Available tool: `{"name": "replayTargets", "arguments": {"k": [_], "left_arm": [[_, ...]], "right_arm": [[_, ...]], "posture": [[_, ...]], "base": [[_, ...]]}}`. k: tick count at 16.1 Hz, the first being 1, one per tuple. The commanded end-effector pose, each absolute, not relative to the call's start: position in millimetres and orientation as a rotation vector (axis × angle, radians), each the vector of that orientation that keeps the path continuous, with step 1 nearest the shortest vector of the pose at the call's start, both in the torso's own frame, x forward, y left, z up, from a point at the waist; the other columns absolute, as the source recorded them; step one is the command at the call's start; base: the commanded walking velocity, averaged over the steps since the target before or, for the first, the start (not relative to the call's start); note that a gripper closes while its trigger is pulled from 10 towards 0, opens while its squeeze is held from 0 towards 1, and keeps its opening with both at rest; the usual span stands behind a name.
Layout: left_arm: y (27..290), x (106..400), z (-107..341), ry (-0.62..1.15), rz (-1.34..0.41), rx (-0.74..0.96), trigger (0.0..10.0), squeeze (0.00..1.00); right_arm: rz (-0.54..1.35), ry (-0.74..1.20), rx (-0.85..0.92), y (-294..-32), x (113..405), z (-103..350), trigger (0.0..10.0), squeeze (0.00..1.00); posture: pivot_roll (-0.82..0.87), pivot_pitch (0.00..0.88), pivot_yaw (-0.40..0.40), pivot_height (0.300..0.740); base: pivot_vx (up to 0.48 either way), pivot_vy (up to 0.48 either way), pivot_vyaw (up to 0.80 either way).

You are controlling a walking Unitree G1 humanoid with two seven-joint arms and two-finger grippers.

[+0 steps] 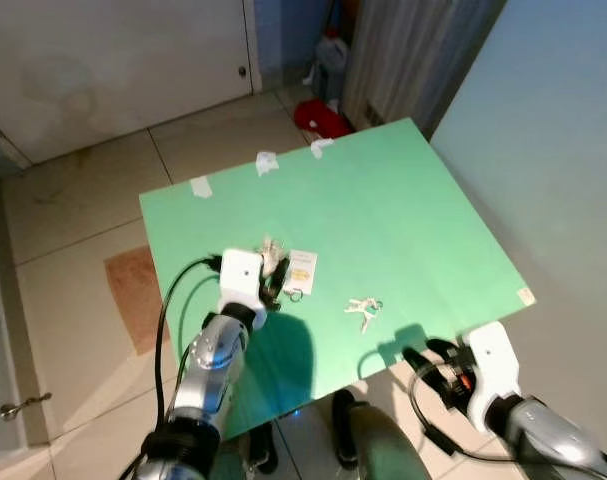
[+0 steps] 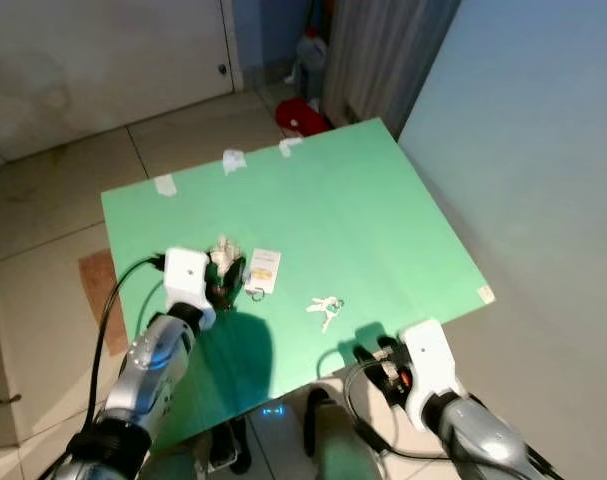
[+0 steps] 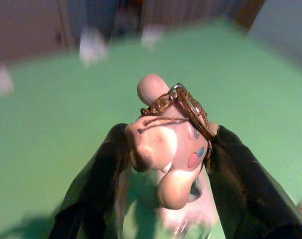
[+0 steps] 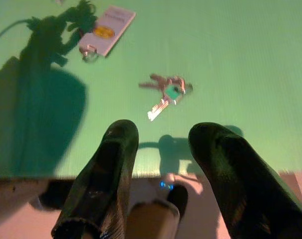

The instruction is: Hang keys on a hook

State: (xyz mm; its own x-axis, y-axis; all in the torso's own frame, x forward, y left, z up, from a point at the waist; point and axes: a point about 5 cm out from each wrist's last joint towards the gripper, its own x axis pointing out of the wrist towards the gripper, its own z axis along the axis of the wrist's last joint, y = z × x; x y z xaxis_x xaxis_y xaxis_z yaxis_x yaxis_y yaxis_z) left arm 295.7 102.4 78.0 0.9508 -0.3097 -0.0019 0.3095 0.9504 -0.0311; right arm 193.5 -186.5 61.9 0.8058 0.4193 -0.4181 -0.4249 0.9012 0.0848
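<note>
From the head cameras, the left arm reaches forward over the near left part of the green table (image 1: 403,200), its left gripper (image 1: 273,275) closed around a small pale keychain figure (image 1: 272,252) just beside a white tag (image 1: 300,268) that lies flat on the green top. The right arm is bent low at the near right corner, with the right gripper (image 1: 420,358) hovering at the table's front edge, fingers apart and empty. A bunch of keys (image 1: 364,310) lies on the table between the two grippers, its long axis running roughly toward the near edge. The table stands on a tiled floor (image 1: 73,200); three bits of white tape (image 1: 266,162) sit along its far edge, a red object (image 1: 323,120) lies on the floor beyond it, and a pale blue wall (image 1: 553,130) rises on the right.

In the left wrist view, the black fingers (image 3: 98,184) clamp the pinkish figure from both sides, a thin brown chain (image 3: 175,102) looped over its top.

In the right wrist view, the two fingers (image 4: 113,174) are spread wide above the table edge, the keys lying ahead with blades pointing back toward the gripper, the tag farther off
</note>
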Motion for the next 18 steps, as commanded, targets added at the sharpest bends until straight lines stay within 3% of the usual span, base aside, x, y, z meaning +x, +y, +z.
{"name": "replayTargets", "arguments": {"k": [1, 4, 7, 11, 13, 16, 18], "left_arm": [[97.5, 292.9, 92.2, -0.043, -0.349, -0.049, 0.0, 0.00], [100.4, 293.6, 132.7, -0.165, -0.362, -0.011, 0.0, 0.00], [110.5, 298.7, 146.1, -0.181, -0.372, 0.062, 0.0, 0.00], [115.9, 296.7, 144.4, -0.171, -0.310, 0.049, 0.0, 0.00], [124.5, 297.7, 131.2, -0.101, -0.152, -0.051, 0.0, 0.00], [122.2, 299.3, 120.8, -0.062, -0.161, -0.091, 0.0, 0.00], [127.1, 284.8, 110.5, -0.048, -0.232, -0.128, 0.0, 0.00]], "right_arm": [[0.436, 0.447, -0.019, -185.9, 195.5, 56.9, 10.0, 0.00], [0.388, 0.343, -0.009, -175.9, 230.0, 61.7, 10.0, 0.00], [0.362, 0.269, 0.018, -165.4, 255.5, 66.9, 10.0, 0.00], [0.261, 0.198, 0.071, -163.9, 271.3, 73.3, 10.0, 0.00], [0.252, 0.147, 0.086, -157.1, 276.4, 81.4, 10.0, 0.00], [0.264, 0.100, 0.071, -153.1, 278.9, 85.1, 10.0, 0.00], [0.232, -0.005, 0.092, -158.9, 278.1, 99.5, 10.0, 0.00]], "posture": [[-0.31, 0.226, 0.021, 0.740], [-0.26, 0.139, 0.063, 0.740], [-0.23, 0.058, 0.104, 0.740], [-0.23, 0.041, 0.116, 0.740], [-0.23, 0.040, 0.116, 0.740], [-0.23, 0.043, 0.114, 0.740], [-0.25, 0.039, 0.117, 0.740]], "base": [[0.000, 0.000, 0.00], [0.000, 0.000, 0.00], [0.000, 0.000, 0.00], [0.000, 0.000, 0.00], [0.000, 0.000, 0.00], [0.000, 0.000, 0.00], [0.000, 0.000, 0.00]]}}
